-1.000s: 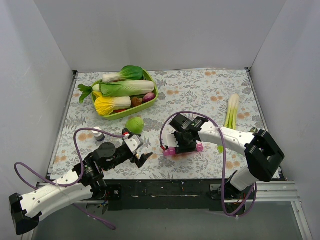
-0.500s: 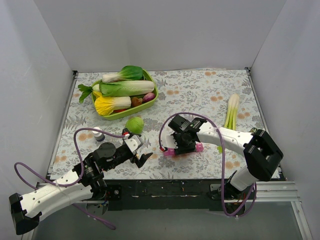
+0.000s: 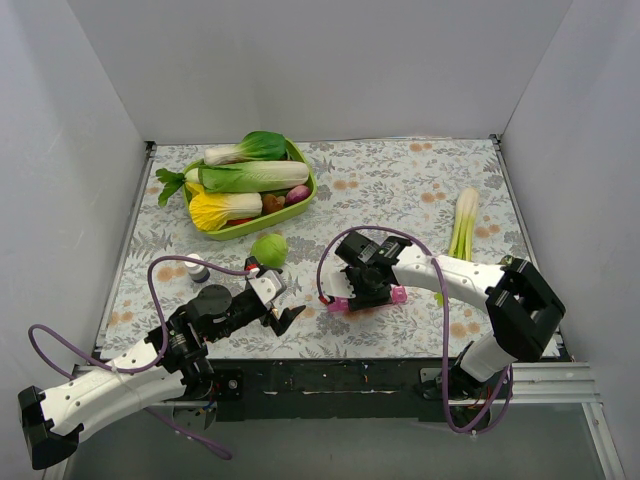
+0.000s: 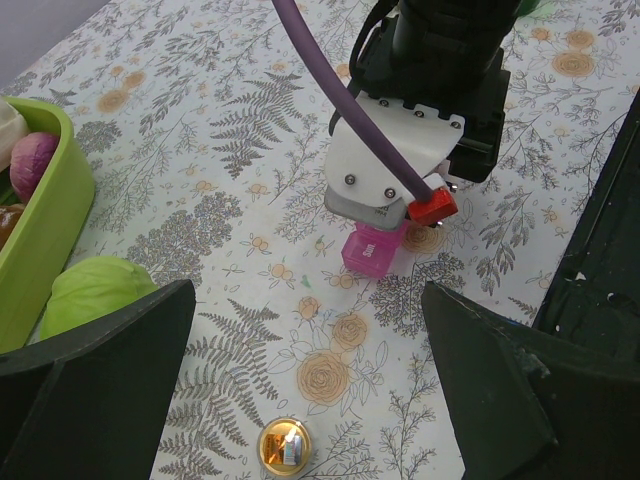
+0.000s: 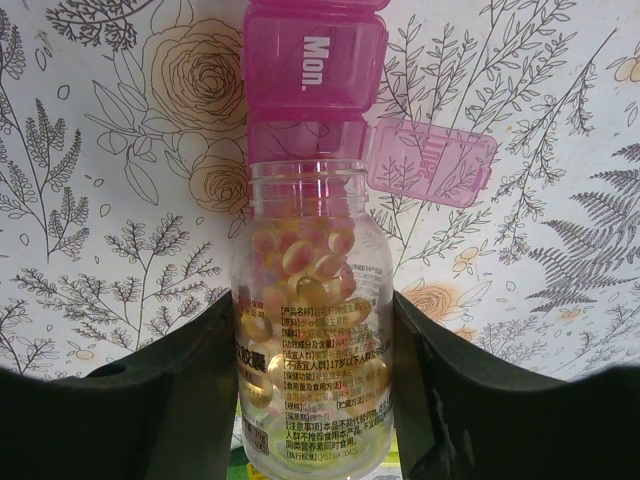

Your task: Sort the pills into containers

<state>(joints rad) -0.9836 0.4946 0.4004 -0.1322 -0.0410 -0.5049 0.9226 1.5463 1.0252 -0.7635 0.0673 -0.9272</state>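
My right gripper (image 5: 315,345) is shut on a clear bottle (image 5: 312,300) of amber pills (image 5: 300,260). The bottle is tipped, its open mouth over a cell of the pink pill-box strip (image 5: 315,60). That cell's lid (image 5: 432,160) hangs open to the right; the "Mon." cell beyond is closed. In the top view the right gripper (image 3: 366,280) covers the strip's middle; its pink ends (image 3: 398,295) stick out. My left gripper (image 3: 284,315) is open and empty, left of the strip. In the left wrist view it (image 4: 300,400) hovers over a gold bottle cap (image 4: 285,447); the strip's end (image 4: 372,250) shows.
A green oval bowl (image 3: 262,228) of vegetables stands at the back left, a green round vegetable (image 3: 268,249) in front of it. A small white-capped bottle (image 3: 197,268) stands near the left arm. A leek (image 3: 463,225) lies at the right.
My right gripper with the bottle has shifted slightly left and nearer over the pill-box strip. The left arm has not moved.
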